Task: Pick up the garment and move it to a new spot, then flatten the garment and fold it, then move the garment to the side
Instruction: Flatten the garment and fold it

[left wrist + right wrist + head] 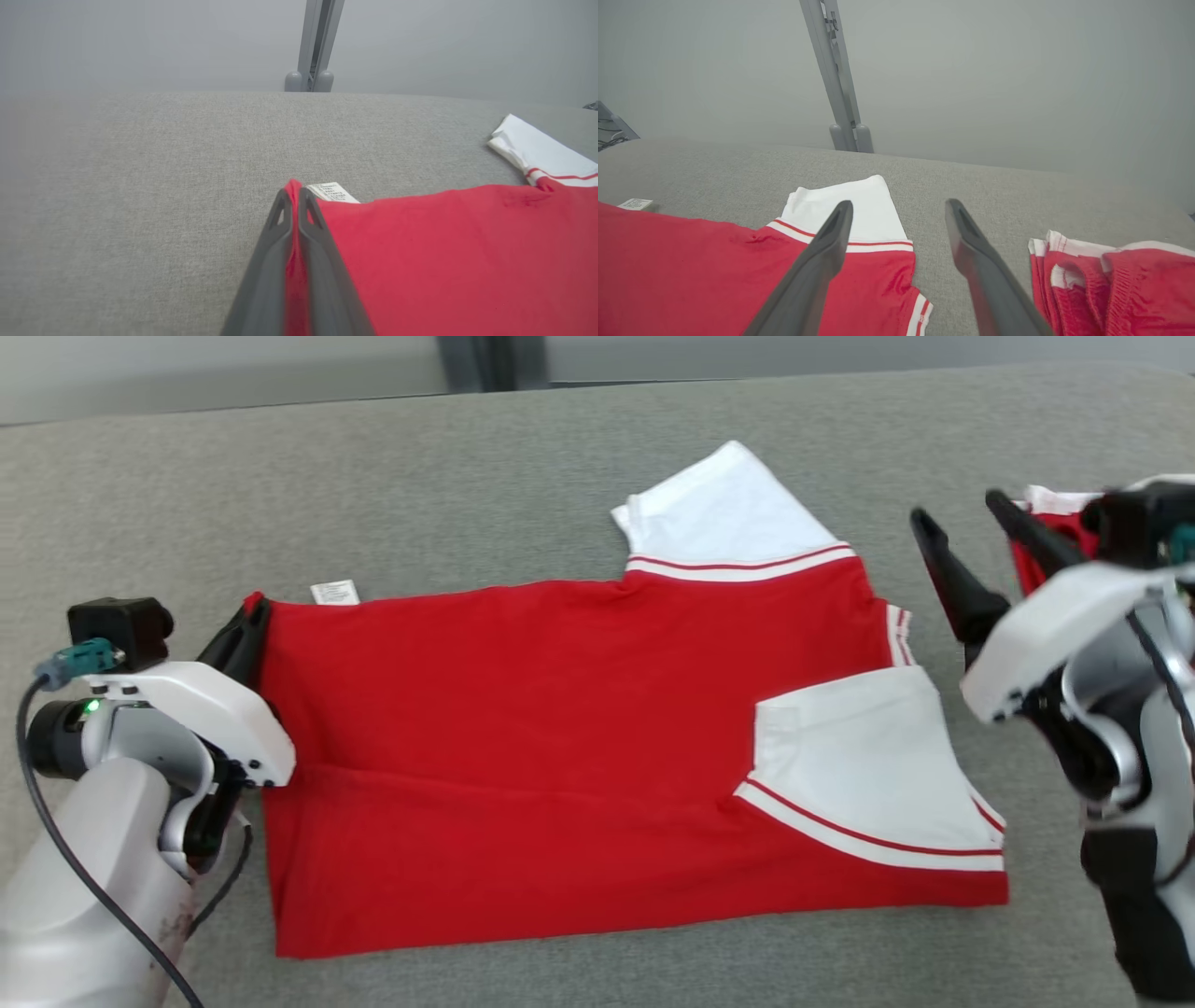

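Left end effector (294, 195) pinches garment (560, 756); grey fabric surface (448, 485).

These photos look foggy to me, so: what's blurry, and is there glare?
Head view: soft even light, no glare on the red-and-white shirt. Left wrist view: hazy pale wall behind, dark jaws blurred near the lens. Right wrist view: same haze; the grey fabric surface bows at its far edge.
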Tool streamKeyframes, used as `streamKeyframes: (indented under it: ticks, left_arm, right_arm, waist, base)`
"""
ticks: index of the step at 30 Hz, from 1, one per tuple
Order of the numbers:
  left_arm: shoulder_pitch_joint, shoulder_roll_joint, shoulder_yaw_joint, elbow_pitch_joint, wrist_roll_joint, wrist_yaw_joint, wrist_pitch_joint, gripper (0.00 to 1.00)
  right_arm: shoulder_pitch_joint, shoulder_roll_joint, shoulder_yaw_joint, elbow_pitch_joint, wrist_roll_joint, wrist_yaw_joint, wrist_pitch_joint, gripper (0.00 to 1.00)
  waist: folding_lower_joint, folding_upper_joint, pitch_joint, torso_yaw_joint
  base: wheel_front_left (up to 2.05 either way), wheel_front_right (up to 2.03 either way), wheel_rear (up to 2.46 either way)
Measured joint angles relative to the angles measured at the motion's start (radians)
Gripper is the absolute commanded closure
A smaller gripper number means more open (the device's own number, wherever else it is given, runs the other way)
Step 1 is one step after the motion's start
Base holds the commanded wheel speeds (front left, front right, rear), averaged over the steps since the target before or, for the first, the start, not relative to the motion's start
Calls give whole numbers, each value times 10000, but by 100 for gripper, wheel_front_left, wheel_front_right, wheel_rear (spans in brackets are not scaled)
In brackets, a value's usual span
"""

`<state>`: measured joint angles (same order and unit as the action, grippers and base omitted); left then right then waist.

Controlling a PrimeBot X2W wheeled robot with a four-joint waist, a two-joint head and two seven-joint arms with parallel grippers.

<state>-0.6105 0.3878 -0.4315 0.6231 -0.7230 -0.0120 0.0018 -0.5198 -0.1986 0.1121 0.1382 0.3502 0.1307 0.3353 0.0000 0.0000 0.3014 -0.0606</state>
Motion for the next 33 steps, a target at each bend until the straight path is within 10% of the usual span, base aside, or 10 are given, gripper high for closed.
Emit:
streamKeyframes:
  ticks: [33]
  left_arm:
    - [-1427,-2219,-1101,-286,500,-46,-1258,100]
  right_arm:
    - [-6673,44,-1049,8571,-2928,2,1906,0]
  waist:
    - [0,0,2084,3055]
  base:
    - [0,0,0]
